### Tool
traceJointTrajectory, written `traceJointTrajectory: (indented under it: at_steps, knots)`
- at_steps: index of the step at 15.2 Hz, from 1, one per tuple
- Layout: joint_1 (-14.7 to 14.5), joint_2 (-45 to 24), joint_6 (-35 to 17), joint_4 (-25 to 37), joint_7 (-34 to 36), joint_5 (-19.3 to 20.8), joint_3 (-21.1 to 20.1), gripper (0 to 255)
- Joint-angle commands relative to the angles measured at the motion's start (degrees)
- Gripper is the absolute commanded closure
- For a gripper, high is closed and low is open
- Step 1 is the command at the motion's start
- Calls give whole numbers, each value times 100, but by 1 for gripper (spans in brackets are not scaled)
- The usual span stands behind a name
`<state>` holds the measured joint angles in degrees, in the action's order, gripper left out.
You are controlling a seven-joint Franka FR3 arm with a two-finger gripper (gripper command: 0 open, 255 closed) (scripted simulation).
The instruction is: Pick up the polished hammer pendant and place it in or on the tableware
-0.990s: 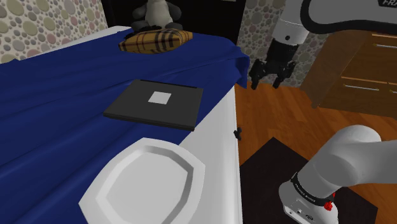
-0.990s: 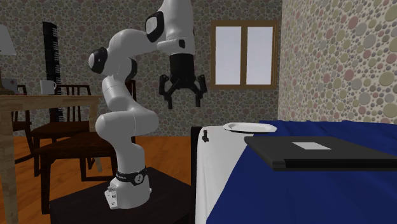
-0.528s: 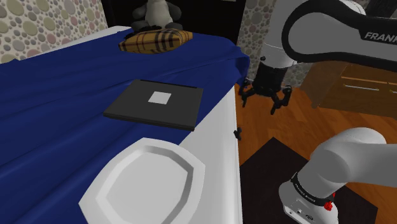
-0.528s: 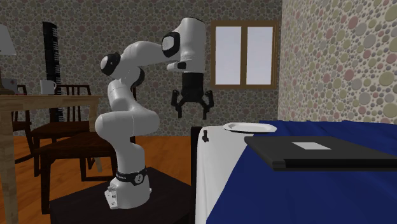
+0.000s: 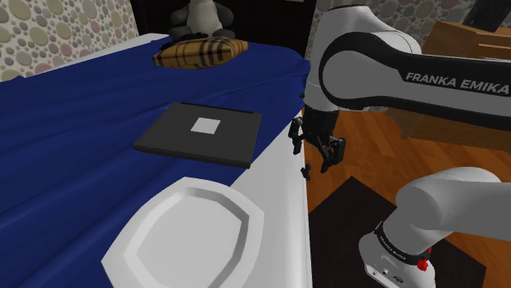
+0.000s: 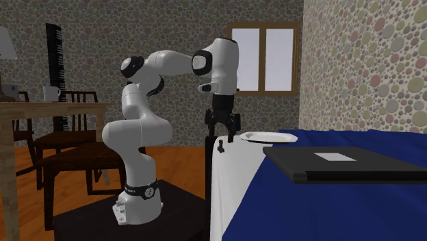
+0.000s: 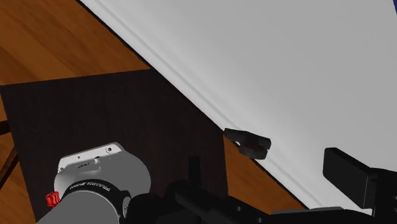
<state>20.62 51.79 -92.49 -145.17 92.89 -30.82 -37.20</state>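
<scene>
The hammer pendant is a small dark piece lying at the very edge of the white bed surface, also seen as the pendant and the pendant. My black gripper hangs open just above it, fingers spread wide with nothing between them; it shows as the gripper and the gripper too. The white plate lies flat on the bed, nearer the shoulder camera than the pendant; in the second exterior view the plate sits just behind the gripper.
A closed black laptop with a white label lies on the blue bedspread. A plaid cushion and a plush toy sit far back. A wooden dresser stands behind the arm. A table with chairs stands beyond the stand.
The arm has swung down and toward the shoulder view's left, bringing the gripper from above the floor to the bed's edge over the pendant. The fingers stayed open.
</scene>
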Motion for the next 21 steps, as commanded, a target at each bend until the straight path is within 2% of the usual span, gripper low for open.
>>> traceJointTrajectory:
  at_steps: [1, 5, 12, 13, 21]
  knots:
    - [-9, 8, -125, -131, 60, -91, -94, 0]
    - [-60, 21, -365, -380, 38, -222, -231, 0]
    - [-60, 21, -364, -380, 38, -222, -231, 0]
    - [-60, 21, -364, -380, 38, -222, -231, 255]
    - [-60, 21, -364, -380, 38, -222, -231, 255]
